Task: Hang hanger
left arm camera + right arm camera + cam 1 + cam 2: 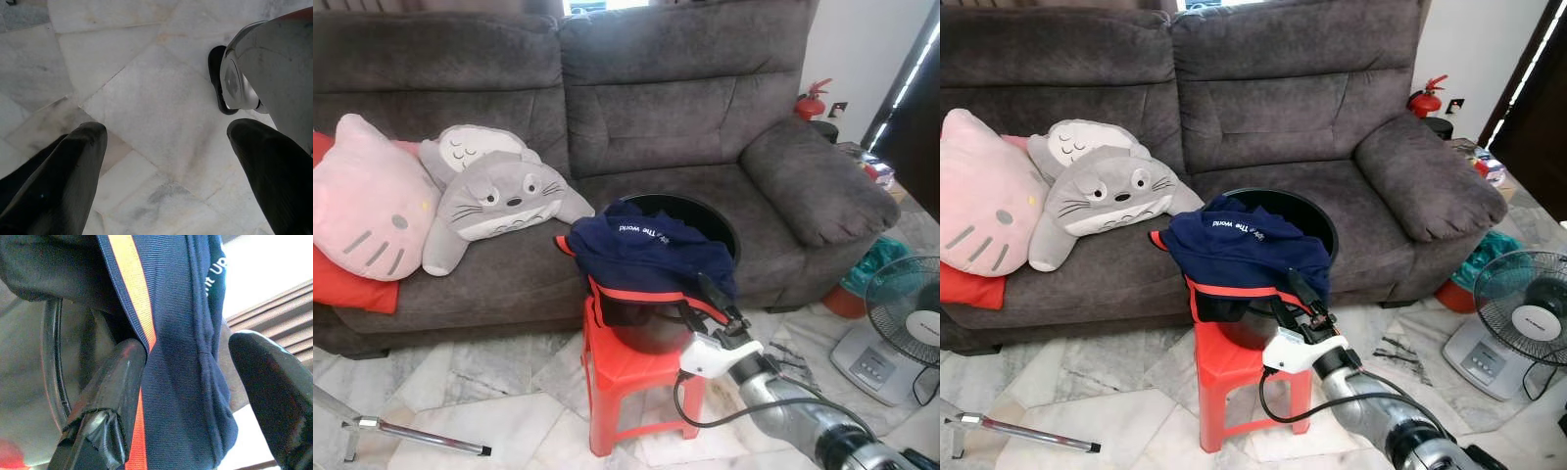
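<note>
The right gripper (705,300) is held spread around the navy garment (646,250) draped over the black bucket (656,328); nothing is grasped yet, hanging is judged unstarted.

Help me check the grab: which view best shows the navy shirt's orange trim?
The right wrist view: the orange trim runs close-up beside one finger of the open right pincer. Both eye views show it small, along the navy shirt's lower edge.
</note>
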`<state>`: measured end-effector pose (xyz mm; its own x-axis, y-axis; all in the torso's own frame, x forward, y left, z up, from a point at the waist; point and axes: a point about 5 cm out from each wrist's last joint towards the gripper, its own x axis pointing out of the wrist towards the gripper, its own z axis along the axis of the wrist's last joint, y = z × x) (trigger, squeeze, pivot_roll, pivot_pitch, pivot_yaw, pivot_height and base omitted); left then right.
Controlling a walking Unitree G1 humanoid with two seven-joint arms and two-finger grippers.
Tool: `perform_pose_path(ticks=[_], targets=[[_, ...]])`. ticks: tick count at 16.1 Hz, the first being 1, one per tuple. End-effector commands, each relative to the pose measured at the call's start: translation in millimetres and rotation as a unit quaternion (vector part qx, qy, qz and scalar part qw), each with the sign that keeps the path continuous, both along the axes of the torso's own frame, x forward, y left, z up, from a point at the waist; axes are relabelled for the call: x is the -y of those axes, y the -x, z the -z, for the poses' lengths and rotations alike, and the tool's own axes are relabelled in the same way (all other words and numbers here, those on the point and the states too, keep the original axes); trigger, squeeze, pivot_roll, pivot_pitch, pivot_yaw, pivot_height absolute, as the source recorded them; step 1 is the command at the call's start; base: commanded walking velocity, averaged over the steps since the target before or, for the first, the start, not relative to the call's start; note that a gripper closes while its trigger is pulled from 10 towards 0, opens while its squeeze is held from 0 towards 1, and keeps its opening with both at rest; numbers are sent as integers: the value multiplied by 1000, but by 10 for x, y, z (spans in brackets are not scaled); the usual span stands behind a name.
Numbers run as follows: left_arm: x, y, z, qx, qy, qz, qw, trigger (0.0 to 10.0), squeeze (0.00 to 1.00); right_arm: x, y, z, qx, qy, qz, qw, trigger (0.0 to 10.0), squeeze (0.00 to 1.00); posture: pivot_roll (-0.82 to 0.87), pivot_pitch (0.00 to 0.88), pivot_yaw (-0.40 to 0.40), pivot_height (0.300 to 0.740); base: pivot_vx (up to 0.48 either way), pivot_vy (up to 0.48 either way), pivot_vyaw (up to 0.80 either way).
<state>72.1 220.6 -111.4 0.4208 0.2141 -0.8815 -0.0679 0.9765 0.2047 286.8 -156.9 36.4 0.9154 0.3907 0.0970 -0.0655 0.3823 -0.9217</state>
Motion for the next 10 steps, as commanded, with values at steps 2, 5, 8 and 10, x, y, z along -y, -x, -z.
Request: perform_pose_path(ticks=[2, 5, 8, 10], targets=[[65, 45, 24, -13, 7, 6, 1000, 10000, 0, 5, -11, -37, 9, -9, 3, 1000, 10000, 0, -156, 0, 9, 740, 0, 0, 0], [124, 33, 33, -13, 8, 9, 1000, 10000, 0, 43, 33, -31, 14, -9, 5, 1000, 10000, 0, -162, 0, 11, 740, 0, 0, 0], [258, -213, 8, 9, 11, 15, 1000, 10000, 0, 80, -4, -112, 30, -11, 7, 999, 10000, 0, -162, 0, 5, 740, 0, 0, 0], [155, -196, -4, 9, 7, 12, 1000, 10000, 0, 119, -45, -158, 26, -56, 44, 997, 10000, 0, -163, 0, 5, 740, 0, 0, 0]])
